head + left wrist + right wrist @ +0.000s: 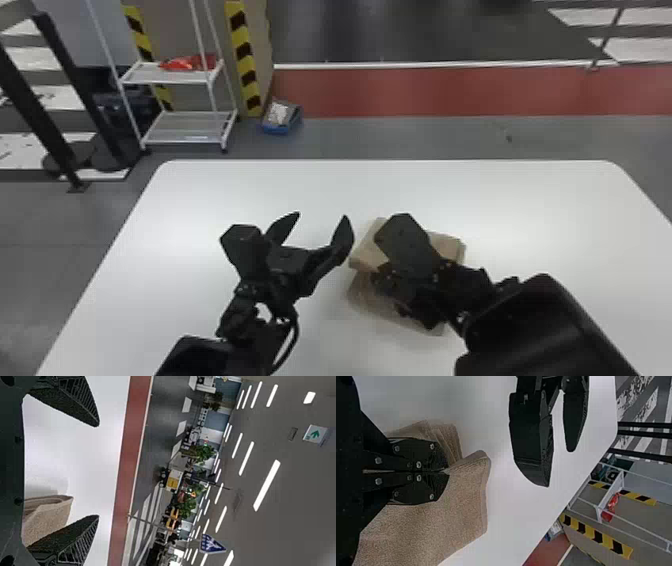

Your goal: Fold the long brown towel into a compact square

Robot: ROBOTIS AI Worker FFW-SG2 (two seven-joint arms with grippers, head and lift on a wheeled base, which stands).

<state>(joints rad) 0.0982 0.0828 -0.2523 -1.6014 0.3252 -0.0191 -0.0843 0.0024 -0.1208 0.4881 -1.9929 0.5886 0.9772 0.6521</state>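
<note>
Table [520, 200], white and round-cornered, just the one, stretches out under both arms. One brown towel [367, 252] lies on it, already folded over into layers, though I can't count them. It sits beneath the right gripper [407, 292] and to the right of the left gripper [322, 216], near that one but apart from it. That makes two grippers, with two fingers each. The right one's fingers [435, 455] are pressed together on a raised edge of the cloth, gripping it; the left one's fingers [81, 409] stand wide apart with nothing between them. From the head, the right gripper covers the towel's middle and its own fingertips are hidden. The right wrist view cuts off part of the cloth, and the left wrist view gives me only a corner.
</note>
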